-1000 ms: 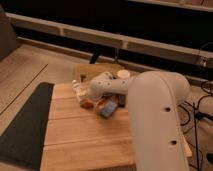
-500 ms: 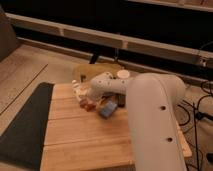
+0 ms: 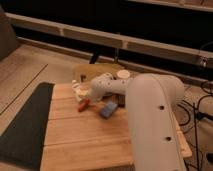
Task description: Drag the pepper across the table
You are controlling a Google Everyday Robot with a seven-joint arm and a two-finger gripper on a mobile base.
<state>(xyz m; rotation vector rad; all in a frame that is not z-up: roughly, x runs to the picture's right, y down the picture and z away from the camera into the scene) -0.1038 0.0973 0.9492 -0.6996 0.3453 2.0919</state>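
Observation:
The pepper (image 3: 83,104) is a small slim red-orange piece lying on the light wooden table (image 3: 85,135), near its far left part. My white arm reaches from the lower right across the table. My gripper (image 3: 86,95) is at the arm's far end, right above and behind the pepper, close to it or touching it.
A blue-grey rectangular block (image 3: 108,110) lies just right of the pepper, beside the arm. A dark grey mat (image 3: 25,125) runs along the table's left side. A tan box (image 3: 97,70) and a white round lid (image 3: 122,74) stand behind the table's far edge.
The gripper end has moved slightly down, nearer the pepper; the pepper now shows as a slim red piece just left of the blue-grey block.

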